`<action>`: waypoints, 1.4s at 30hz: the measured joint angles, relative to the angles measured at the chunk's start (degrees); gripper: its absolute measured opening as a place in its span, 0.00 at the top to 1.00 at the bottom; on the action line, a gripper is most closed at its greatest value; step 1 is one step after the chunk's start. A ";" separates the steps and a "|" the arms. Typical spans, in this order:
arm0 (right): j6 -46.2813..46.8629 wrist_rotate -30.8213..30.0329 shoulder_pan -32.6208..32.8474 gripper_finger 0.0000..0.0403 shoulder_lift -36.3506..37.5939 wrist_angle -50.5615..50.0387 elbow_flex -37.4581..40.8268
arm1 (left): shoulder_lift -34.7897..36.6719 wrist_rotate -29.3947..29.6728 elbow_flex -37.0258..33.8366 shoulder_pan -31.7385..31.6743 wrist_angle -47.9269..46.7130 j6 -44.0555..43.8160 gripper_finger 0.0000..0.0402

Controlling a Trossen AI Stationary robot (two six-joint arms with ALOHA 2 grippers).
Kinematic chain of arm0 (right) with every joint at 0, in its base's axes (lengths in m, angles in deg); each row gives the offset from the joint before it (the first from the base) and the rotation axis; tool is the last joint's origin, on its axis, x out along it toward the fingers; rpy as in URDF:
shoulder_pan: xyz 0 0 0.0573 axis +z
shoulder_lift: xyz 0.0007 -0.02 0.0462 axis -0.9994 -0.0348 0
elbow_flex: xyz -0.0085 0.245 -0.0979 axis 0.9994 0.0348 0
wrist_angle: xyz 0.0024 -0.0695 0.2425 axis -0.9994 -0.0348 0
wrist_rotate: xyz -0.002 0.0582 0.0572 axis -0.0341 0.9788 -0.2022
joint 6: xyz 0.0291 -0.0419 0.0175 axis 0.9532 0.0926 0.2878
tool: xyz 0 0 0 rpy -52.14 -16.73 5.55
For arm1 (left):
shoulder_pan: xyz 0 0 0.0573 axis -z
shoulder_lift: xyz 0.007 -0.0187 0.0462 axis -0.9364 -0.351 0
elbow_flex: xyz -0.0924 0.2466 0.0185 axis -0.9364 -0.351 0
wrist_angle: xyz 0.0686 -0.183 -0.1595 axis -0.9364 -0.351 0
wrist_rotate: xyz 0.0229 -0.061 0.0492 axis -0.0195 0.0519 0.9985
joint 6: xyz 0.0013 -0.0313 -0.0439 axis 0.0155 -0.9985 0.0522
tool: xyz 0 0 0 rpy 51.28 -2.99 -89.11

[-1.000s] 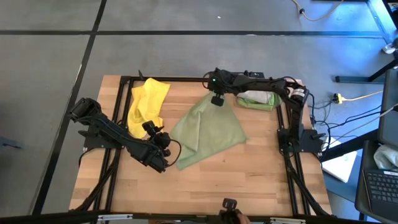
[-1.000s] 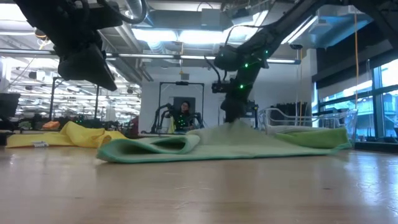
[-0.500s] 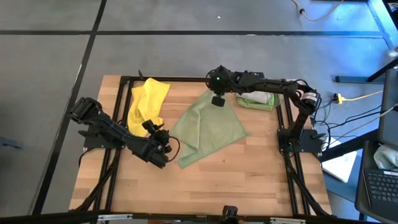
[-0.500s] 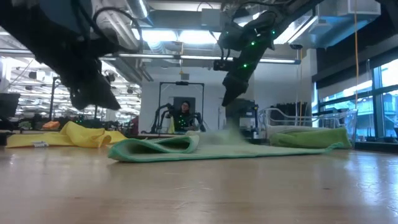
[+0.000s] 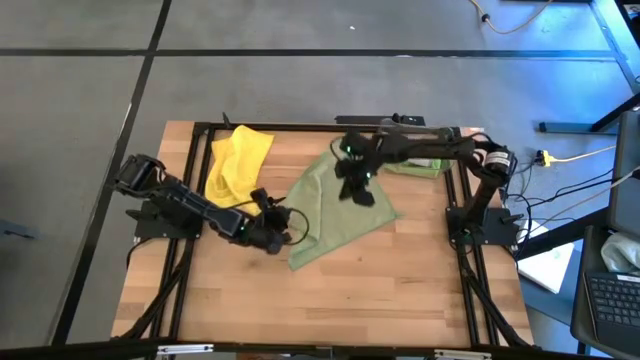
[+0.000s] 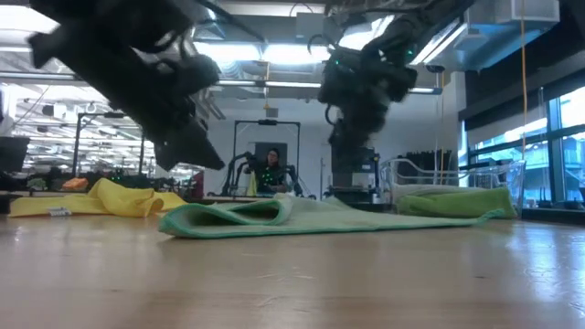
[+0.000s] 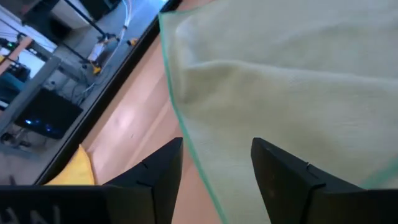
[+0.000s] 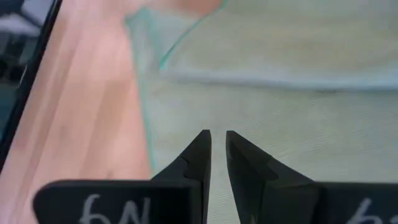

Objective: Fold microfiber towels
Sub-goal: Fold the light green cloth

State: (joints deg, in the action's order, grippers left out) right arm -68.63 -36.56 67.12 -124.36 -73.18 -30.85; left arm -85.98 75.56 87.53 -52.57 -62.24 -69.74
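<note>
Pale olive-green towel point(image 5: 340, 205) lies spread on the wooden worktop point(image 5: 400, 280) near its middle, skewed like a diamond, with one edge folded over into a soft roll on the left arm's side; in the low view that roll point(image 6: 228, 217) faces the camera and the cloth lies flat behind it. Yellow towel point(image 5: 236, 165) is bunched at the far left part of the worktop, well apart from the olive one; low view shows it as a crumpled heap point(image 6: 110, 199). Bright green towel point(image 5: 412, 162) sits folded at the far right corner, partly hidden under the right arm, with a folded grey-white cloth lying on it. Left gripper point(image 5: 275, 228) hangs just at the olive towel's folded edge, above the cloth, not holding anything; left wrist view shows its fingers point(image 7: 158, 177) spread wide with the towel's green-stitched hem point(image 7: 186, 143) running between them. Right gripper point(image 5: 355, 190) is over the far half of the olive towel, lifted off it; in the right wrist view its fingers point(image 8: 199, 155) are nearly together with only a narrow slit between, nothing in them, olive cloth point(image 8: 280, 93) below. Low view: right gripper point(image 6: 352, 137) clear above the towel, left gripper point(image 6: 187, 146) raised nearer the camera. A person point(image 6: 270, 169) is seated far back in the room.
</note>
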 joint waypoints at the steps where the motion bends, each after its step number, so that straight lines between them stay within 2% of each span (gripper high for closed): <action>1: -0.13 -0.66 1.24 0.87 0.00 0.79 1.57 | 0.00 -0.99 0.00 -1.22 0.01 1.00 0.54; 6: 1.55 -10.99 6.10 0.87 -0.07 4.54 7.74 | 0.00 -5.67 0.00 -6.88 1.91 5.37 0.54; 10: 3.63 -13.96 9.10 0.87 -0.07 7.21 11.13 | 0.00 -12.04 0.00 -10.64 3.74 9.06 0.54; 16: 6.07 -20.87 13.57 0.87 -0.07 11.61 15.23 | 0.00 -17.86 -0.29 -14.92 4.21 12.20 0.54; 24: 11.37 -22.36 16.48 0.87 0.28 16.83 19.39 | 0.00 -20.96 -6.68 -18.41 5.49 13.74 0.54; 33: 14.88 -22.05 18.67 0.87 0.46 16.45 21.08 | 0.17 -19.15 -10.08 -19.20 7.81 15.69 0.54; 36: 14.87 -22.26 19.08 0.87 0.59 16.08 21.11 | 0.02 -14.83 -10.24 -19.19 7.76 19.34 0.54; 42: 15.09 -20.49 19.34 0.87 1.36 13.00 21.13 | 0.02 -2.40 -10.37 -19.27 5.31 25.41 0.54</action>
State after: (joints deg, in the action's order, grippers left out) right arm -53.54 -57.06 86.47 -123.00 -60.18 -9.72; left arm -85.95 73.17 77.16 -71.85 -56.93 -44.33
